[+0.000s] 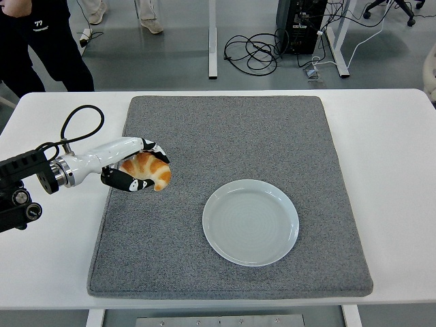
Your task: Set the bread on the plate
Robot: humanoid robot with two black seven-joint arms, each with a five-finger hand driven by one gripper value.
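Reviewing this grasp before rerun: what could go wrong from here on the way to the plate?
1. The left hand grips the golden-brown croissant-shaped bread from its left side only; its right end sticks out a little past the fingers, so it might slip out in transit.
2. The round pale-blue plate lies loose on the grey felt mat; a low approach could knock its rim and shift it.

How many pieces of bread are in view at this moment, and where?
1. The single bread, a croissant, is gripped in the left hand over the left part of the grey mat, up and left of the empty plate. Nothing appears hidden.
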